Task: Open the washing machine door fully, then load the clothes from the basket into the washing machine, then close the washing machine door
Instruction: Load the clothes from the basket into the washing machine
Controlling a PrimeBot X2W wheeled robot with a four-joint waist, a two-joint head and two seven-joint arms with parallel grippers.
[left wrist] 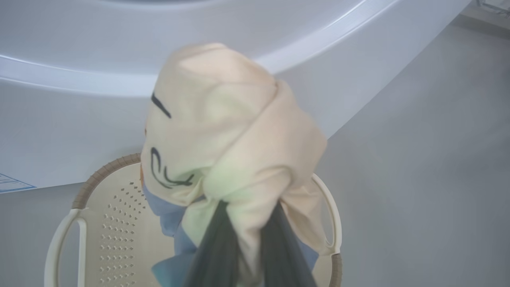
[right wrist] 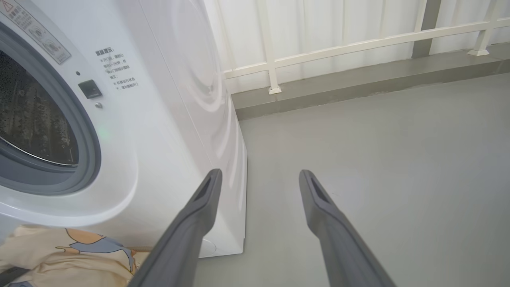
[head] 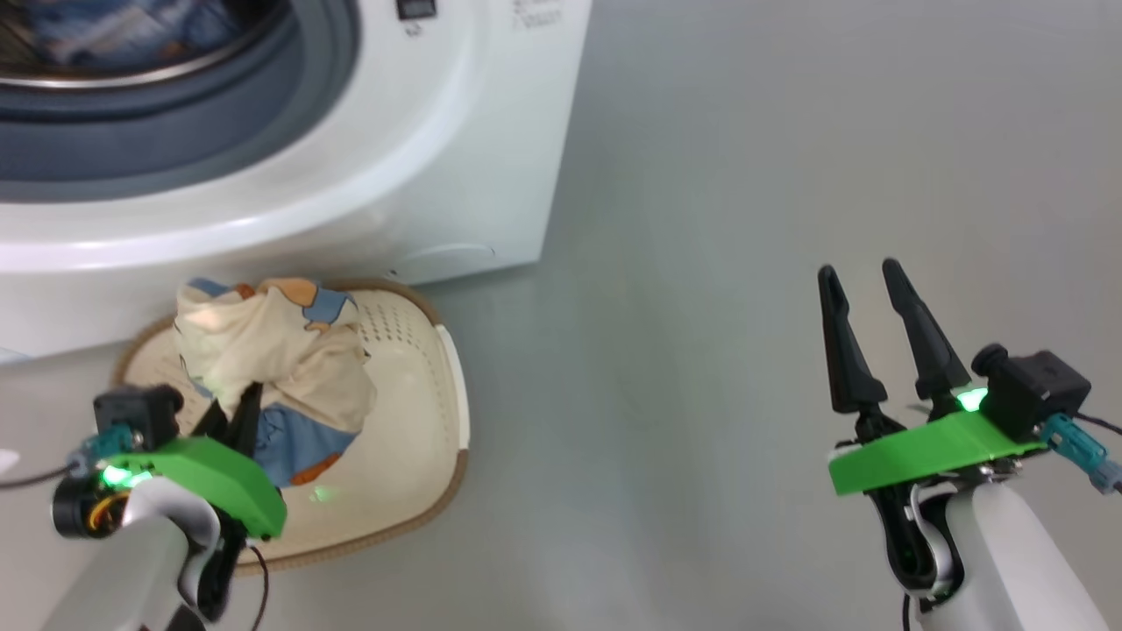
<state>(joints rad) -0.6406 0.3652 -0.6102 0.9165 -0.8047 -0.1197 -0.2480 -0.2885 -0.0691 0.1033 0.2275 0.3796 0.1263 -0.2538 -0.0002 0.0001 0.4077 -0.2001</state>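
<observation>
My left gripper is shut on a bunched cream and blue cloth, holding it above the cream basket on the floor. In the left wrist view the cloth bulges over my dark fingers, with the basket beneath. The white washing machine stands just behind the basket, its drum opening uncovered with blue cloth inside. The door is out of view. My right gripper hovers open over bare floor to the right; the right wrist view shows its gap beside the machine.
Grey floor spreads to the right of the machine. A white railing and a low kerb run along the far side. A blue label sits on the machine's lower front.
</observation>
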